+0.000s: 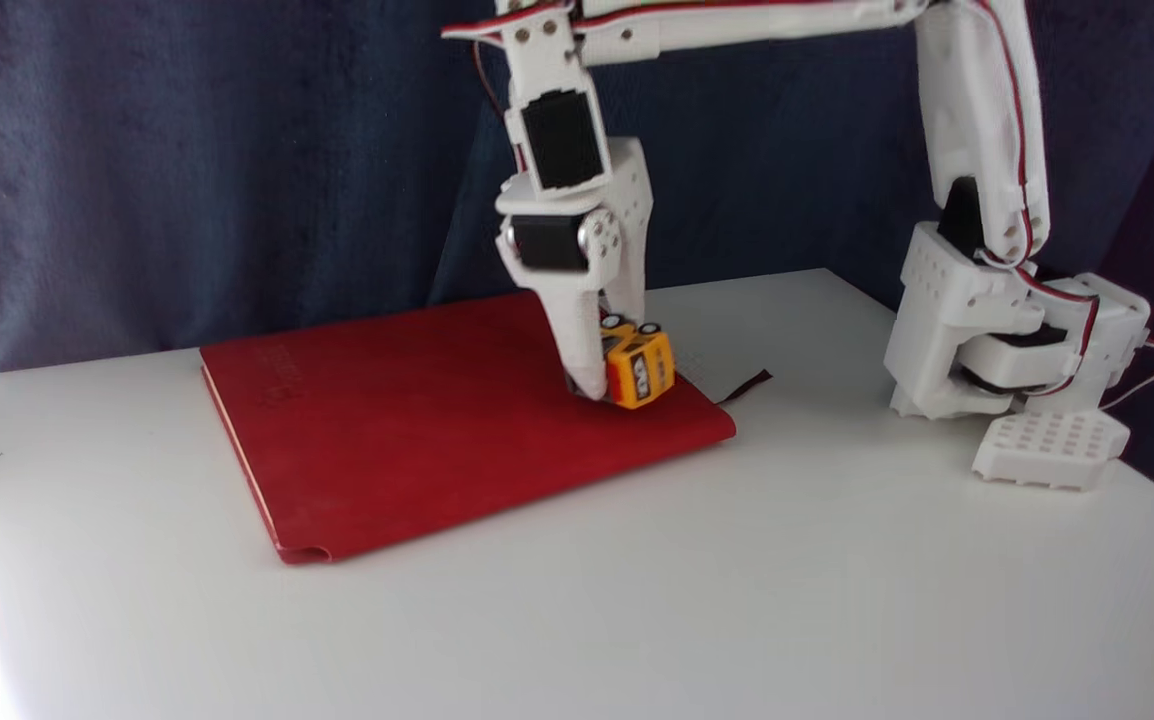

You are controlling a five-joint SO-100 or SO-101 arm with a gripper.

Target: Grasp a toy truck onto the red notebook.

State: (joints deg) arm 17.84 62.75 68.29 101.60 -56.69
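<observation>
The red notebook (437, 420) lies flat on the white table (637, 600), its dark ribbon sticking out at the right corner. My white gripper (605, 385) points down at a slight tilt over the notebook's right end and is shut on the toy truck (639, 368). The small orange-yellow truck is tipped on its side, wheels facing up and back. Its lower edge rests on or sits just above the red cover; I cannot tell which. The front finger hides part of the truck.
The arm's white base (1012, 345) stands at the table's right rear, with a white perforated block (1049, 447) in front of it. A dark blue curtain (187, 150) hangs behind. The table's right edge runs close to the base.
</observation>
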